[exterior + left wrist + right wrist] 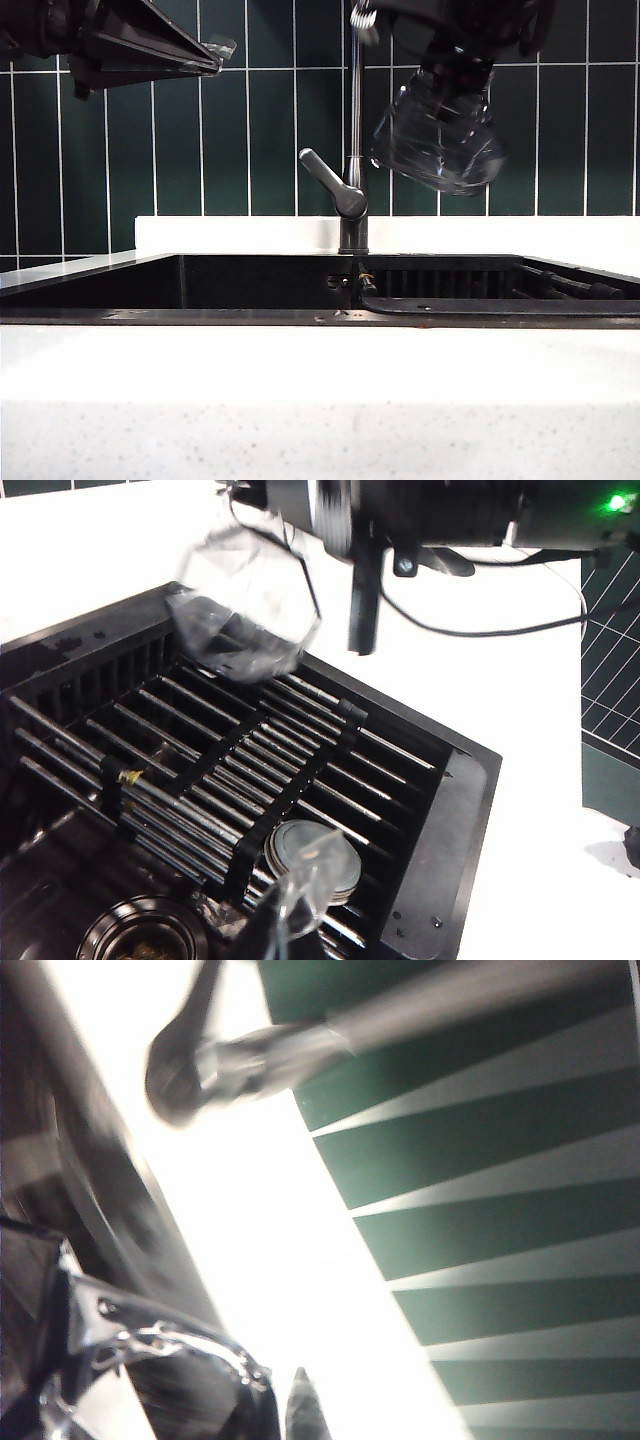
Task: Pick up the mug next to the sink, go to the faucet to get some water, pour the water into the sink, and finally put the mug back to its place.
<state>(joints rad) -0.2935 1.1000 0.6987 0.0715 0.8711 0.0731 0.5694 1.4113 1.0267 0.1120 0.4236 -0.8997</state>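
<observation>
- We saw the right gripper [445,60] high above the sink [250,285], just to the right of the faucet [352,190], clenched on the mug [440,135].
- The mug, a clear faceted glass, hung tilted in the air over the right part of the sink, its thick base turned down and outward; in the left wrist view it [240,605] hovered above the slatted rack [230,770] that lies across the basin.
- We could not tell whether any water was in the mug.
- The faucet stood upright at the back rim of the sink, its grey lever handle [328,180] angled up toward the left.
- We found the left gripper [215,50] up and well to the left of the faucet, away from the mug, its jaws closed and holding nothing.
- White speckled countertop [320,420] bordered the sink in front, and dark green tiles [250,130] rose behind the faucet.
</observation>
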